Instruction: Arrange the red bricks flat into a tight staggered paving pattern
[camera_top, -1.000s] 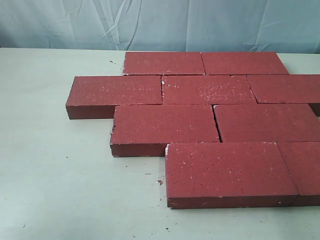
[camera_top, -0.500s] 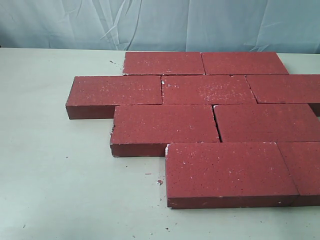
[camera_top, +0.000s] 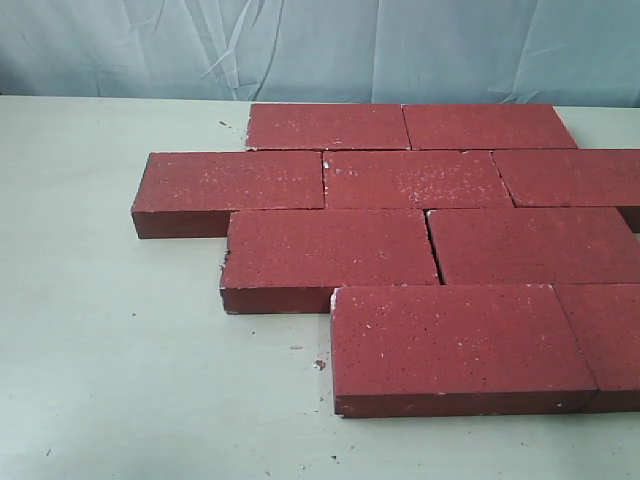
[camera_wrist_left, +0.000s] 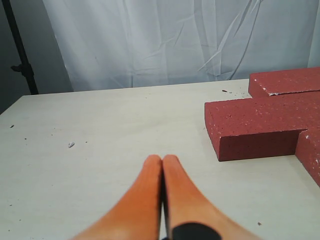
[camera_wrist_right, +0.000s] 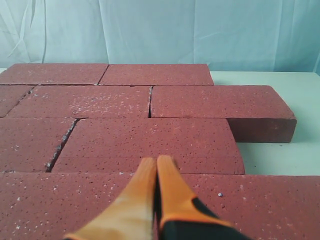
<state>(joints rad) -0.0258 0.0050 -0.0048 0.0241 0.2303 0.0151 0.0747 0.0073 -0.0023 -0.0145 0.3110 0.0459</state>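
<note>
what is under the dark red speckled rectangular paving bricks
The dark-red speckled paving bricks lie flat on the pale tabletop, with small crumbs beside them. Whatever is directly beneath them is covered by the bricks themselves.

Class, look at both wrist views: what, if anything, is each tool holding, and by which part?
Nothing is held. The left tool, above the table, and the right tool, above the red bricks, are both shut and empty.

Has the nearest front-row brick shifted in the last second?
No. The front brick keeps the same offset from the pale crumb on the table, and its seam with the brick behind is unchanged.
</note>
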